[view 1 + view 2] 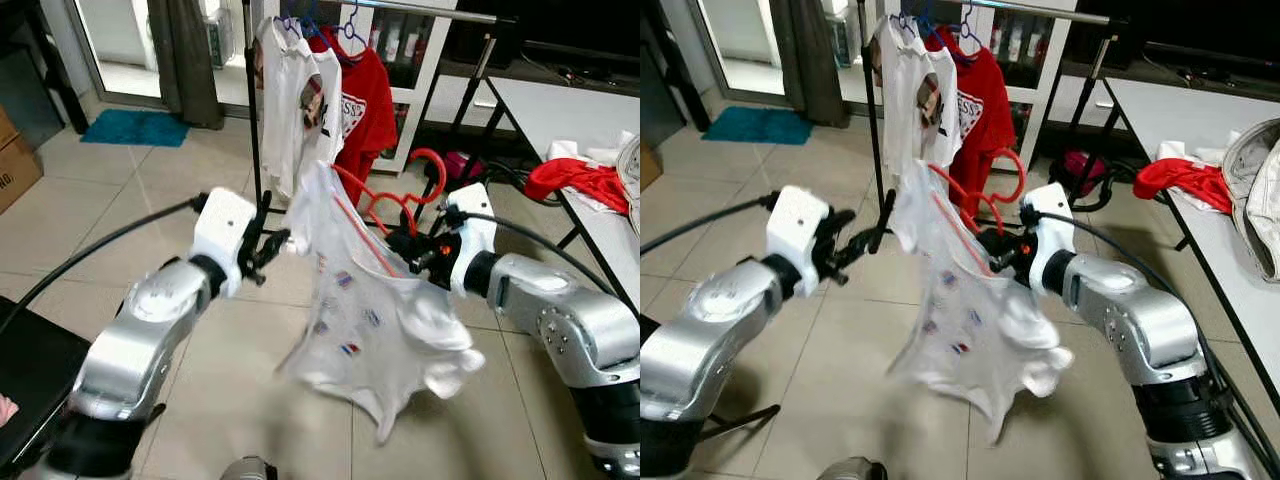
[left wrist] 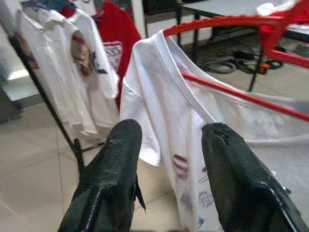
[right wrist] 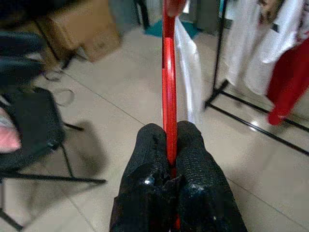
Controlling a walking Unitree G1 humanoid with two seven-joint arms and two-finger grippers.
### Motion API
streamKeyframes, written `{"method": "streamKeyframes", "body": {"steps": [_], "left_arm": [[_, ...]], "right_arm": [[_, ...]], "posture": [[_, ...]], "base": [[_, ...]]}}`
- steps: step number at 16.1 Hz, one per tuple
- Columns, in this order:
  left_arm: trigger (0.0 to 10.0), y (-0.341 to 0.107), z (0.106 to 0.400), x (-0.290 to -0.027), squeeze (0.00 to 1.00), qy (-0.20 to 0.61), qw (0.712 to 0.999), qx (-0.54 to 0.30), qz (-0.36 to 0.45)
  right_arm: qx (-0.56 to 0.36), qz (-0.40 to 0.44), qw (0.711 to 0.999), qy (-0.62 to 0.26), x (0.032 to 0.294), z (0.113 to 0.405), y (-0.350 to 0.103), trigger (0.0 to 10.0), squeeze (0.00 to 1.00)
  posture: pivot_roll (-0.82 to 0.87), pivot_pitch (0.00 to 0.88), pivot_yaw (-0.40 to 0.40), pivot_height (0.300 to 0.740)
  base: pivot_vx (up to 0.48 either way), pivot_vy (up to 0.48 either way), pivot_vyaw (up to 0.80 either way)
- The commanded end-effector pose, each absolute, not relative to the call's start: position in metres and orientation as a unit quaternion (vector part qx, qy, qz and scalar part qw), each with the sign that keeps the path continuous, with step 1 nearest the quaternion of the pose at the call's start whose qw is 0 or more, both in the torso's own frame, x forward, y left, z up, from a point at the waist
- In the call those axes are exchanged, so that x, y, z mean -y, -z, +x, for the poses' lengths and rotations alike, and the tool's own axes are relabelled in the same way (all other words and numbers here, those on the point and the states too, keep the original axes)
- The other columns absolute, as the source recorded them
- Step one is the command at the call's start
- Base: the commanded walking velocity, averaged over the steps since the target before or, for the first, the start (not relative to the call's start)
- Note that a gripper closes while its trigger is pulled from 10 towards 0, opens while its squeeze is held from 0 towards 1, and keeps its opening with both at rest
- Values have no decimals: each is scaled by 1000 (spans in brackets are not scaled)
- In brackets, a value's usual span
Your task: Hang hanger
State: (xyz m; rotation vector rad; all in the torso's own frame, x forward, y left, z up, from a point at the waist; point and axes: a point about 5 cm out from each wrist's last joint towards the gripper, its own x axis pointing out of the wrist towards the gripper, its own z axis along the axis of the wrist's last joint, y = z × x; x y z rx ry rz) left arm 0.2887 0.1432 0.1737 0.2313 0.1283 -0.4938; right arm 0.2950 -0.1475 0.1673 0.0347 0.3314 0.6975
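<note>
Two grippers work just before the robot. At four o'clock the right gripper (image 1: 410,245) is clamped tight on the red hanger (image 3: 168,72), which carries a white shirt (image 1: 370,320) sagging toward the floor. At nine o'clock the left gripper (image 1: 268,243) stands with fingers spread, holding nothing, beside the shirt's shoulder. Farther off, at twelve o'clock, the clothes rail (image 1: 420,10) already holds a red shirt (image 1: 365,105). Best to raise the hanger level, hook leading, toward bare rail.
</note>
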Motion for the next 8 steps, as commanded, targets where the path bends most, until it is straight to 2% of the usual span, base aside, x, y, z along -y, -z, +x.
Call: {"method": "streamKeyframes", "body": {"steps": [1, 2, 3, 4, 8], "left_arm": [[10000, -174, 294, -141, 1000, 233, 963, -56, 122], [10000, -177, 307, -138, 1000, 208, 970, -45, 118], [10000, -184, 321, -132, 788, 193, 974, -23, 116], [10000, -186, 324, -130, 0, 192, 974, -17, 115], [10000, -195, 342, -125, 0, 184, 976, 5, 116]], "right_arm": [[-139, 31, 926, -351, 150, 296, -178, 10000, 0], [-136, 47, 921, -361, 148, 296, -177, 10000, 0], [-133, 60, 916, -375, 144, 295, -177, 10000, 0], [-132, 63, 912, -383, 143, 293, -178, 10000, 0], [-124, 67, 898, -416, 135, 285, -181, 10000, 0]], "posture": [[-8, 0, -70, 740], [-7, 0, -71, 740], [-13, 0, -63, 740], [-13, 0, -63, 740], [-24, 0, -48, 740]], "base": [[0, 0, 0], [0, 0, 0], [0, 0, 0], [0, 0, 0], [0, 0, 0]]}}
